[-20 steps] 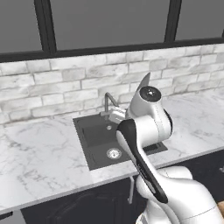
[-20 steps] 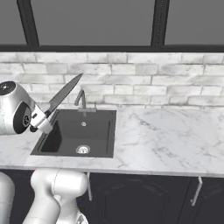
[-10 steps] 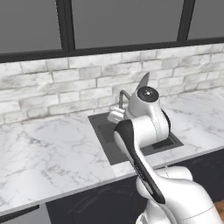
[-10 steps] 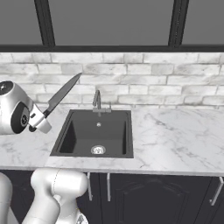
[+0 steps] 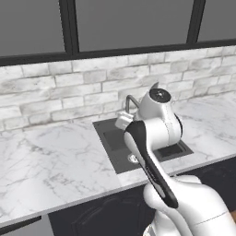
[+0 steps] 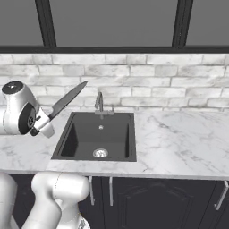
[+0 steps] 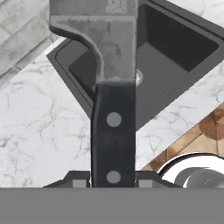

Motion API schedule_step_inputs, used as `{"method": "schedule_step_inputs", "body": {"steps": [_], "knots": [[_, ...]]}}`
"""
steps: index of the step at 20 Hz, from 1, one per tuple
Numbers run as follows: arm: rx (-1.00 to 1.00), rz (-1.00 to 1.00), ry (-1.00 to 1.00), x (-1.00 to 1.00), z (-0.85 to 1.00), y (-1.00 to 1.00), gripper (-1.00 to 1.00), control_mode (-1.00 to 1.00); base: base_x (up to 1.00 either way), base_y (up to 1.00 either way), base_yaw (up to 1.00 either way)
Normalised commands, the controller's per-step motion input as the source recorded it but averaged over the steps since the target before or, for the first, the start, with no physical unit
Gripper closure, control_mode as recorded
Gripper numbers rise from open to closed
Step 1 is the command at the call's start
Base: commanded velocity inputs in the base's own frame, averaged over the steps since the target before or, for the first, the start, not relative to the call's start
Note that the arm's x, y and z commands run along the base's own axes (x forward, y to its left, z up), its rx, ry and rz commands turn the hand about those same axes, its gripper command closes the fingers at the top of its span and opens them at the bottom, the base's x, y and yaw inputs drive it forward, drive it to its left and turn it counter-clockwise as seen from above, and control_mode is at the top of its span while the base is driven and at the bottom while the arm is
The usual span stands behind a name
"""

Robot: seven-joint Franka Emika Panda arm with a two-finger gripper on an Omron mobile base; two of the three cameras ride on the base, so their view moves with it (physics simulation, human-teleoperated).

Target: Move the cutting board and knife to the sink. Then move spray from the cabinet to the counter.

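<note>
My gripper (image 7: 113,177) is shut on the knife's black handle (image 7: 113,135). The grey blade (image 7: 100,43) points up and away over the sink (image 7: 175,48). From the right base view the gripper (image 6: 44,126) hangs over the counter (image 6: 179,138) just left of the sink (image 6: 98,134), and the knife (image 6: 67,100) slants up to the right above the basin's left rim. The dark basin (image 5: 113,143) lies partly behind my arm in the left base view. The cutting board and the spray are out of view.
A small metal faucet (image 6: 99,102) stands at the sink's back edge, below a white brick wall (image 6: 147,85) and dark windows. White marble counter (image 5: 55,156) runs to both sides of the basin. Dark lower cabinet doors (image 6: 156,201) sit under the counter.
The whole scene has slid to the right in both base views, so the camera has moved with the base. The knife stays in my gripper at the same slant.
</note>
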Motion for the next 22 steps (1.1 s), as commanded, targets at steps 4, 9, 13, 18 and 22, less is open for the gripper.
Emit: {"method": "schedule_step_inputs", "body": {"steps": [4, 9, 13, 18, 22], "knots": [[0.12, 0.00, 0.26, 0.00, 0.00, -0.09, 1.00, -1.00, 0.00, 0.00, 0.00], [0.18, 0.00, 0.27, 0.00, 0.00, -0.18, 1.00, -1.00, 0.00, 0.00, 0.00], [0.15, 0.00, 0.33, 0.00, -0.14, -0.16, 1.00, -1.00, 0.00, 0.00, 0.00], [0.12, -0.01, 0.28, 0.00, -0.30, -0.15, 1.00, -1.00, 0.00, 0.00, 0.00], [0.08, -0.03, 0.17, 0.00, -0.31, 0.00, 1.00, -1.00, 0.00, 0.00, 0.00]]}}
